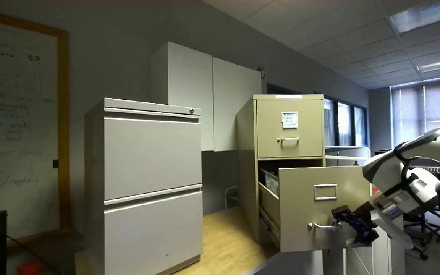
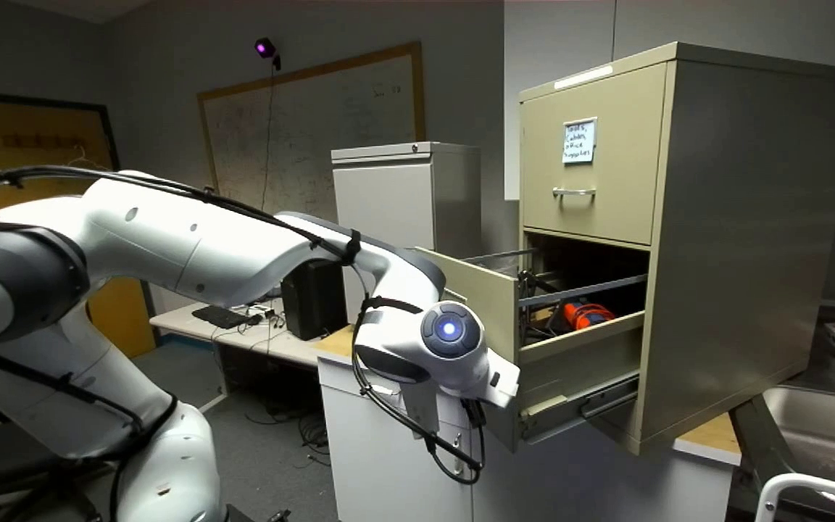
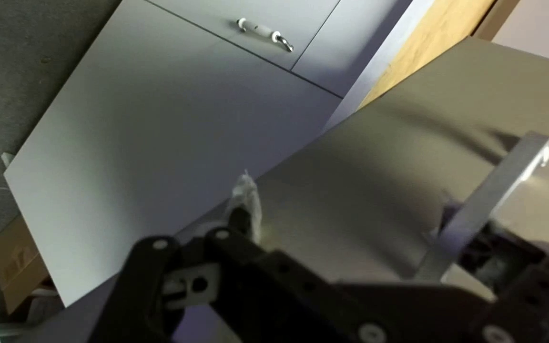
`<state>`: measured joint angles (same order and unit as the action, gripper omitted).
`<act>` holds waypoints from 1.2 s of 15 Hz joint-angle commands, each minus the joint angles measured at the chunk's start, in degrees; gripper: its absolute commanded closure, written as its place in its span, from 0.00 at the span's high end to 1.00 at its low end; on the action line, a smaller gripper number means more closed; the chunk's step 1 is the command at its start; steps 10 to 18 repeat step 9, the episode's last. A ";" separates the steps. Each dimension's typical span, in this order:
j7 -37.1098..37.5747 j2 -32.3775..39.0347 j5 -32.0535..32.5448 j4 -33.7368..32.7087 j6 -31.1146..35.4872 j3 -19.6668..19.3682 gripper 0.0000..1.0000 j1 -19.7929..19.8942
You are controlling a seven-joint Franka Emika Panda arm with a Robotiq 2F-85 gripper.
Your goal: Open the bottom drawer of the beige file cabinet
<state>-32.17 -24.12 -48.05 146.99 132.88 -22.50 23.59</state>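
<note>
The beige file cabinet (image 1: 246, 175) stands on a wooden counter; it also shows in an exterior view (image 2: 744, 239). Its bottom drawer (image 1: 296, 206) is pulled well out, and the open inside shows in an exterior view (image 2: 584, 355). The drawer's silver handle (image 1: 324, 227) also shows in the wrist view (image 3: 498, 190). My gripper (image 1: 344, 232) is at the handle's end, with its fingers spread wide. In the wrist view the gripper (image 3: 348, 205) has one finger behind the handle bar and the other out past the drawer front's edge. Whether the finger touches the handle cannot be told.
The top drawer (image 1: 290, 147) is shut, with a paper label. A pale grey cabinet (image 1: 153, 160) stands beside the beige one. An orange item (image 2: 586, 316) and other things lie in the open drawer. A sink (image 2: 823, 428) and white rail (image 2: 823, 484) are near the cabinet.
</note>
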 commanded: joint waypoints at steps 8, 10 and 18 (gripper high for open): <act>-0.96 -12.49 2.18 -2.58 19.93 -0.44 1.00 -6.94; -1.63 -13.08 2.08 -2.56 23.51 -0.79 1.00 -8.35; -1.63 -13.08 2.08 -2.56 23.51 -0.79 1.00 -8.35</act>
